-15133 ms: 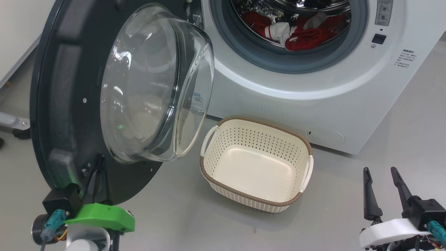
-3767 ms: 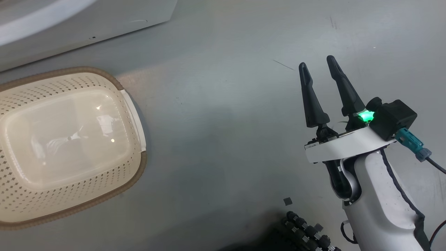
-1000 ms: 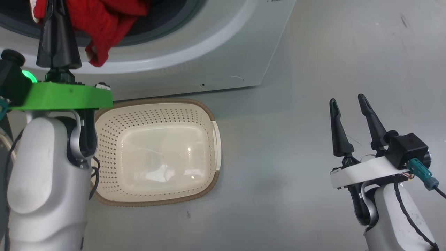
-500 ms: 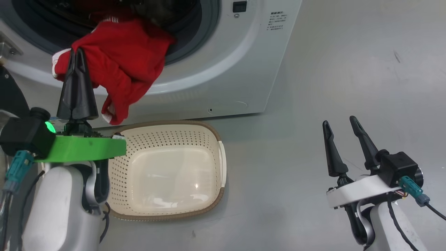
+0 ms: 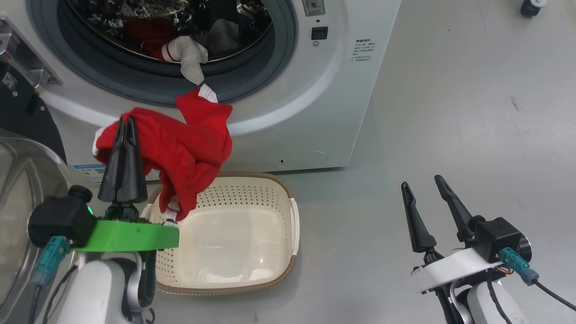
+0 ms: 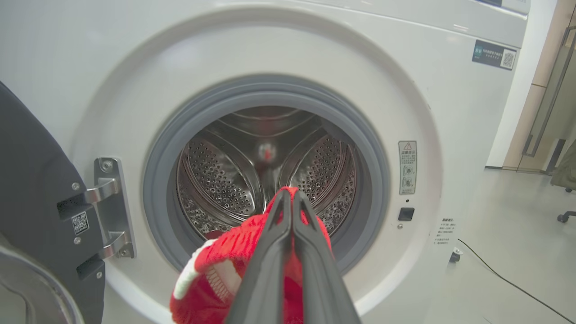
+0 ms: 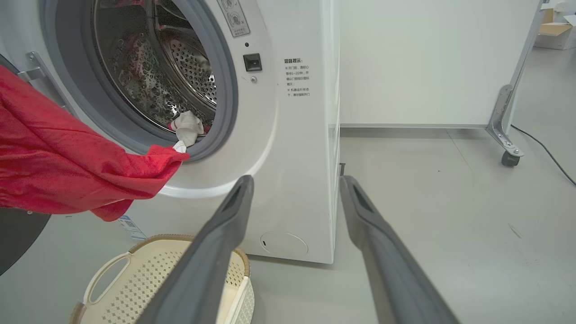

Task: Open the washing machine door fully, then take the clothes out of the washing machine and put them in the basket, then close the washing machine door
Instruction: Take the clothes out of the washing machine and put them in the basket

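While the left tool (image 5: 126,120) pinches a red garment (image 5: 189,144) trailing from the washing machine (image 5: 342,90), the cloth hangs above the basket (image 5: 270,177) on the floor (image 5: 450,112); the right tool (image 5: 420,181) stands spread, empty.

The smooth grey floor (image 5: 450,112) is carrying the white front-loading washing machine (image 5: 315,112) at the far left. The cream perforated basket (image 5: 252,198) is sitting on the floor just in front of the machine's lower front. Far to the right, the caster (image 7: 510,158) of a white panel (image 7: 427,63) is resting on the floor, with a black cable (image 7: 544,153) trailing beside it.
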Motion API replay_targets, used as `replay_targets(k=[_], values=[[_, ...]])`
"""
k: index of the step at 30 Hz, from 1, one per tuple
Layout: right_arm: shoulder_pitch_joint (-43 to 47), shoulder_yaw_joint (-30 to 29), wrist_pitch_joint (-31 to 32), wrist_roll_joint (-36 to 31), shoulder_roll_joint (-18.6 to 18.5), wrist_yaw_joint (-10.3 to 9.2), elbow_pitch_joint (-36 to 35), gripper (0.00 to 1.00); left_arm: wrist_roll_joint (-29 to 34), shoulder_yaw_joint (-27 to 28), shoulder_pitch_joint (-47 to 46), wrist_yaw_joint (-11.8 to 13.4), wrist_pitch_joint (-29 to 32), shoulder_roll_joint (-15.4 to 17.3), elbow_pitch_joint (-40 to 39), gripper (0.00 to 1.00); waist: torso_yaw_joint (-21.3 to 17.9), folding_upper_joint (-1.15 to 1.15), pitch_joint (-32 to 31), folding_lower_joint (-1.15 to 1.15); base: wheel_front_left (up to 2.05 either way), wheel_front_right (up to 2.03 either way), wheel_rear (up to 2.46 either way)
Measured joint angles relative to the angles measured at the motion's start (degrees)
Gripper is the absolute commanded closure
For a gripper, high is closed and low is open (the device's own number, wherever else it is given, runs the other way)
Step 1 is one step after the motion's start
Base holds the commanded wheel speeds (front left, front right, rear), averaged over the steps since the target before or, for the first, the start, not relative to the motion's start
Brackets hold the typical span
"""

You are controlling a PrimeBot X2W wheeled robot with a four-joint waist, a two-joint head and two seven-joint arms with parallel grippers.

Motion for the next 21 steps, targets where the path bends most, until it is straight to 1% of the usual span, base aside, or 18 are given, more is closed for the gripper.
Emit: replay_targets(k=[4,9,16,21], values=[[0.2,0.6,0.0,0.0,0.0,0.0,-0.7,0.0,-0.8,-0.2,2.8,1.5,1.1,-0.5,1.7,1.0,-0.1,0.0,0.6,0.0,0.0,0.0,0.0],[0.2,0.8,0.0,0.0,0.0,-0.12,-1.4,0.0,-3.2,-0.9,3.8,2.0,1.3,-1.2,4.4,1.0,-0.5,0.0,2.1,0.0,0.0,0.0,0.0],[-0.3,1.4,0.0,0.0,0.0,-0.11,-2.7,0.0,-5.9,-1.4,3.8,2.9,1.5,-1.5,10.5,1.0,-1.2,0.0,5.1,0.0,0.0,0.0,0.0],[-1.6,1.7,0.0,0.0,0.0,-0.11,-3.9,0.0,-6.7,-1.6,3.3,3.4,1.6,-1.6,15.9,1.0,-2.0,0.0,8.1,0.0,0.0,0.0,0.0]])
